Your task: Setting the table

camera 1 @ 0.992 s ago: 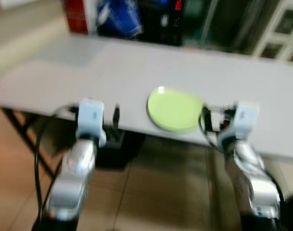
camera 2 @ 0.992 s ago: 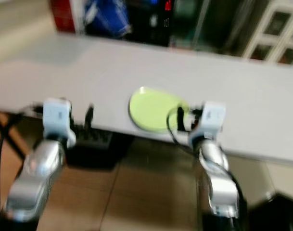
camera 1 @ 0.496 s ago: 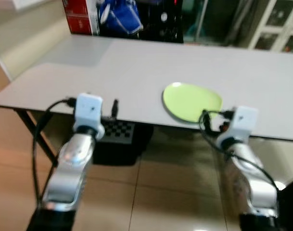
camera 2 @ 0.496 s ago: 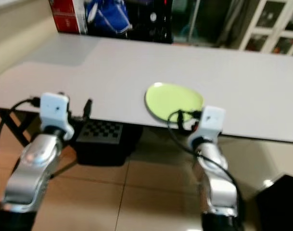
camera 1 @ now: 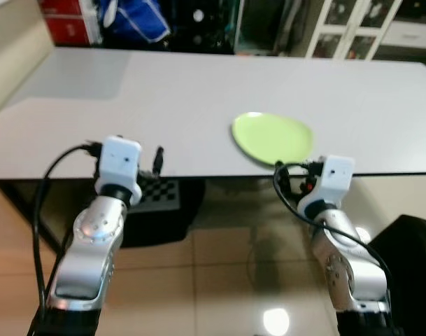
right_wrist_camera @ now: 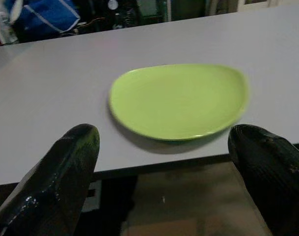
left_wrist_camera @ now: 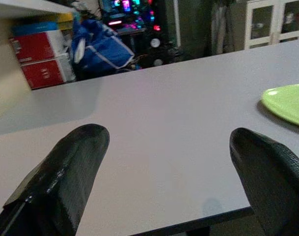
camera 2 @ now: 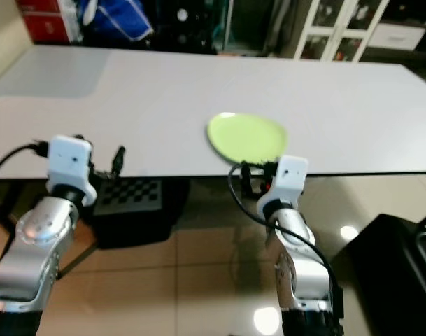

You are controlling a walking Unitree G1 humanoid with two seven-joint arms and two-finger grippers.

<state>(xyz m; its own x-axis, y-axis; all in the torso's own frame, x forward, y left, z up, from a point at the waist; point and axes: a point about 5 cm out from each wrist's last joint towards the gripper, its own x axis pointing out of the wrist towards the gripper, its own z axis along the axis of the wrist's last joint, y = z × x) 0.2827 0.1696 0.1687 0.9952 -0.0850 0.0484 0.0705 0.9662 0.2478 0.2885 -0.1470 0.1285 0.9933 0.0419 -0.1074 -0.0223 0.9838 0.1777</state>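
While both grippers, left gripper (left_wrist_camera: 169, 162) and right gripper (right_wrist_camera: 164, 162), gape empty, the green plate (right_wrist_camera: 178, 100) lies near the table (camera 1: 185, 98) edge.

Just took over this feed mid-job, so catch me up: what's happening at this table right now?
The robot stands at the near edge of a long grey table. A single lime-green plate lies on it close to that edge, with nothing on it. The right gripper is open and lined up just short of the plate, not touching it. The left gripper is also open, holding nothing, pointed over bare tabletop to the plate's left.
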